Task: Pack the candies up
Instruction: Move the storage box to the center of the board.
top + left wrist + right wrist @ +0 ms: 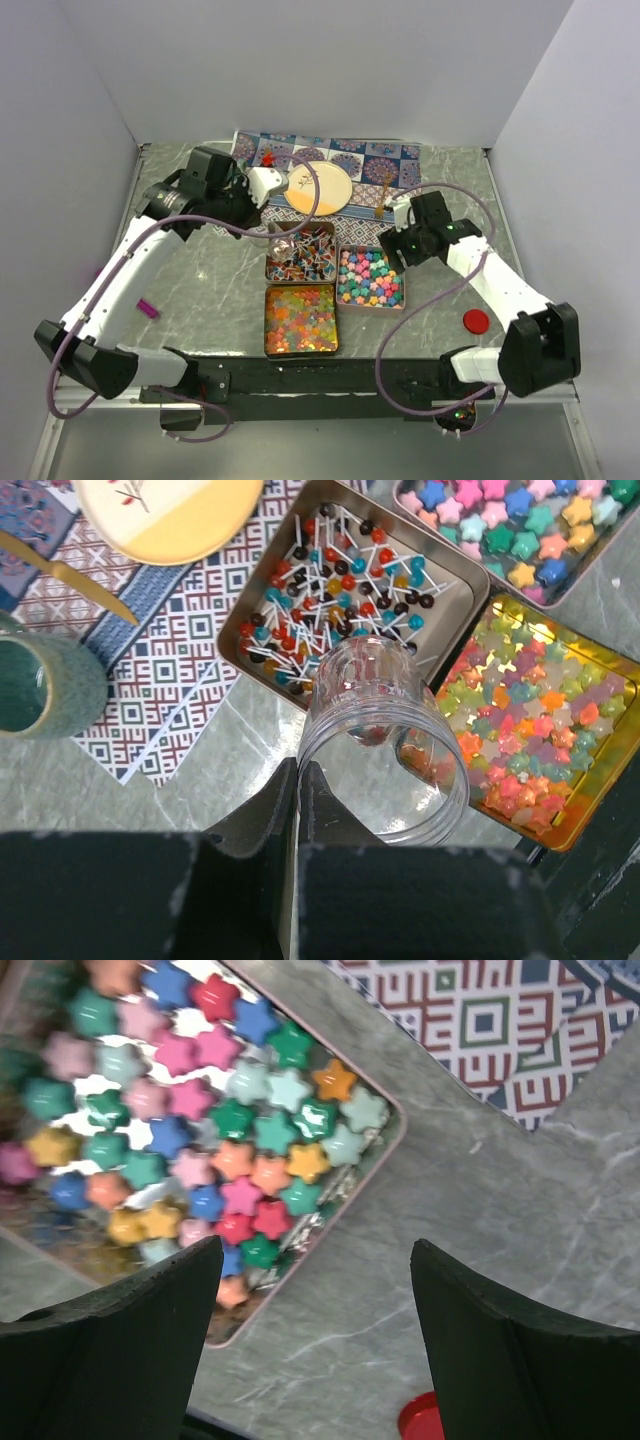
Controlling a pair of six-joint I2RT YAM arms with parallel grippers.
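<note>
Plastic jar (385,730), clamped at its rim by the left pincer (297,768), hangs above the candies (300,318) in their tins (266,320) on the counter (200,290), apparently awaiting filling, so the right pincer (315,1260), jaws apart nearby, probably must bring sweets.

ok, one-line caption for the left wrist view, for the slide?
Left gripper pinches a clear jar by its rim above the lollipop tray, gummy tray alongside.
</note>
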